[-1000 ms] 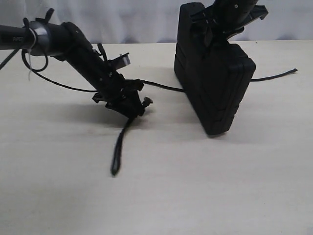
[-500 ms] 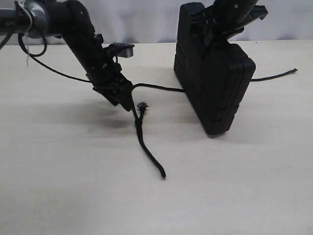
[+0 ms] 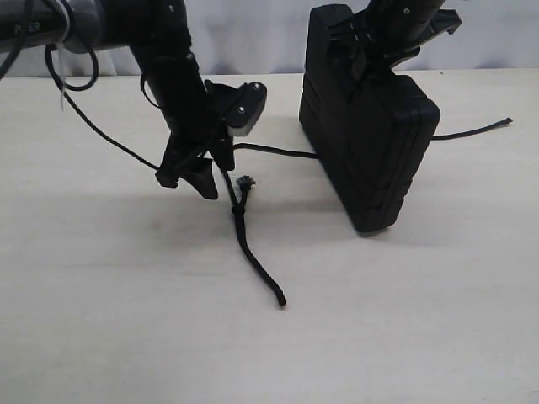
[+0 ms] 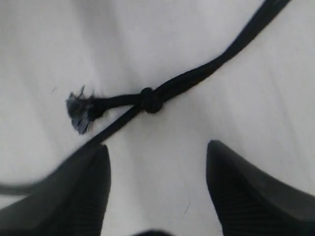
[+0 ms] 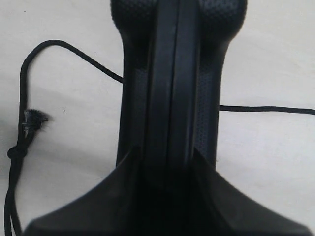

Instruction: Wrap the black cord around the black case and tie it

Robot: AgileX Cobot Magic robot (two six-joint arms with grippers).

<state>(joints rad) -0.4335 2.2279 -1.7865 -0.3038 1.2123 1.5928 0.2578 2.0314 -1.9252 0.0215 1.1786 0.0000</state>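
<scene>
Across the pale, faintly grained table [image 3: 101,337] we see soft shadows under both arms, and behind its far edge a white backdrop [image 3: 253,34] closes off the room. On that table the black case [image 3: 375,151] stands tilted on one lower corner, its upper edge clamped by the right tool [image 3: 383,42]. The black cord [image 3: 253,252] lies loose on the table left of the case. Its knot [image 3: 245,181], with a frayed tuft, sits just beside the left tool [image 3: 189,181]. One strand runs to the case and another stretch emerges on the case's right. We see the left tool hanging above the table, jaws wide, gripping nothing. Compared with a second ago, that tool has risen off the cord and opened, and the cord's free tail has swung from lower left to lower right. Case and right tool are unchanged.
</scene>
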